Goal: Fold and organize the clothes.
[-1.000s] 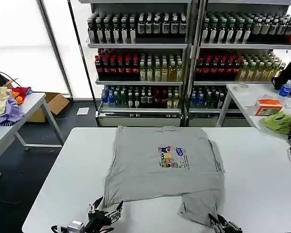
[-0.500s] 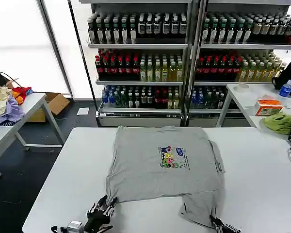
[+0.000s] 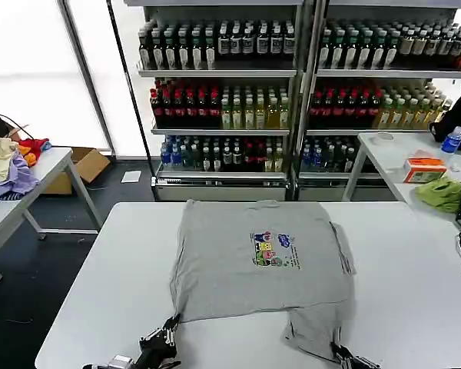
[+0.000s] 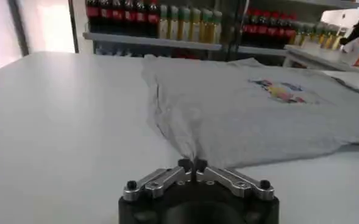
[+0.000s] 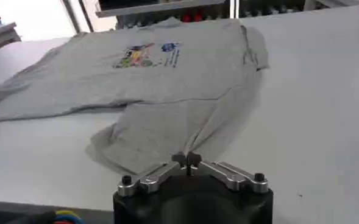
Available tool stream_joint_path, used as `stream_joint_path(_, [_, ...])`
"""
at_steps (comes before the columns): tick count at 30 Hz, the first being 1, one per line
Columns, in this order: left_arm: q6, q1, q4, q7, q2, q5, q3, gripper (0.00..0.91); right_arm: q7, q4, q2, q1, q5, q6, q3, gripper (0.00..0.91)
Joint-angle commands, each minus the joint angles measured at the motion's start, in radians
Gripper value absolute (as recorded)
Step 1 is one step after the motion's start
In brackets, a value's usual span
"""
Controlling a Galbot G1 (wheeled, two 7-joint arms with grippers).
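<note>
at the near edge of the desk (image 3: 100, 292) my left gripper (image 4: 192, 165) has its jaws clamped on the near left corner of the grey shirt (image 3: 261, 261), the cloth puckering into them. my right gripper (image 5: 186, 160) sits at the near right, jaws pinched together on the edge of the folded-under flap that trails toward me. in the head view both grippers are cut off by the bottom edge, so i see little of the arms. the shirt lies flat in the middle of the desk, chest print (image 3: 272, 249) facing up. bare desk runs wide on both sides and the collar reaches the far edge. past the far edge stand drink shelves (image 3: 230, 92); i can't read the bottles' labels.
</note>
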Motion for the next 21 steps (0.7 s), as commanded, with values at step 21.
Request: stream_joint_path(21, [0.052, -0.044, -0.182, 0.024, -0.004, -0.074, -0.092, 0.010, -0.062, 0.001, 0.162, 0.325, 0.132, 0.104, 0.023, 0.000])
